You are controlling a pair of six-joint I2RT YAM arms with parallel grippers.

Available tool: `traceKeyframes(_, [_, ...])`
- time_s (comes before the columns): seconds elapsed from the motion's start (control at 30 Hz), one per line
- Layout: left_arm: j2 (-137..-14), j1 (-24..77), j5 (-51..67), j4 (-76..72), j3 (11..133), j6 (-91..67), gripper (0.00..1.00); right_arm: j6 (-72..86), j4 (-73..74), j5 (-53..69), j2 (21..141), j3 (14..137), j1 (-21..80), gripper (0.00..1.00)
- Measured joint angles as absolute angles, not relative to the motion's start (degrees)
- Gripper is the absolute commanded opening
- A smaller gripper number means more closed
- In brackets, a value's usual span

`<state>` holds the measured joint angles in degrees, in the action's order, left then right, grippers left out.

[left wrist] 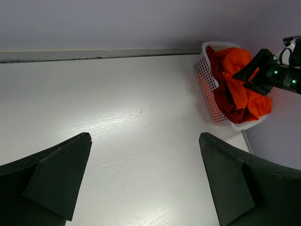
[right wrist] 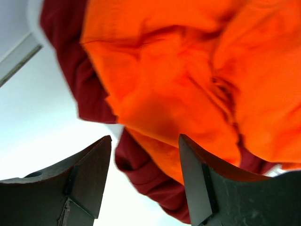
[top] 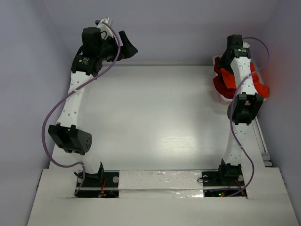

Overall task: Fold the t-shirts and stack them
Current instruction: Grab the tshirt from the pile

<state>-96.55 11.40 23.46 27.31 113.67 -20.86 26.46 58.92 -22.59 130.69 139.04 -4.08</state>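
Orange t-shirt (right wrist: 188, 70): crumpled, unfolded, fills the upper and right part of the right wrist view. Dark red t-shirt (right wrist: 146, 179) is bunched with it and shows along the upper left edge and at lower centre, under the orange folds.

Left wrist view puts both shirts in the white lattice basket (left wrist: 207, 89) at upper right of frame, heaped above its rim. Orange is mostly on top, dark red at the left and underneath. The basket sits on the table (top: 155, 117) by the far wall, in the right-hand corner.

Right gripper (right wrist: 145, 141): right above that heap, at upper right of the top view, where its arm covers the middle of the pile. The fingers point into the cloth, and an orange fold and a dark red one show in the gap between the 2 fingers, just past the tips. Can't tell if the tips touch fabric. Jaws partway apart, nothing pinched between them.

Left gripper (left wrist: 145, 136): upper left of the top view, raised near the far table edge, well apart from basket and shirts. Jaws spread fully wide, holding nothing. Only bare white tabletop shows between its 2 fingers.
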Motion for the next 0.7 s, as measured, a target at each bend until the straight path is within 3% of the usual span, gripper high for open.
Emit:
traceKeyframes(0.37, [-96.6, 12.2, 23.9, 27.0, 113.0, -20.9, 0.99, 25.7, 58.2, -18.2, 132.9, 139.8, -4.1, 0.62])
traceKeyframes(0.7, [-96.6, 12.2, 24.4, 26.8, 112.8, -20.9, 0.99, 25.7, 58.1, -22.1, 132.9, 142.2, -4.1, 0.53])
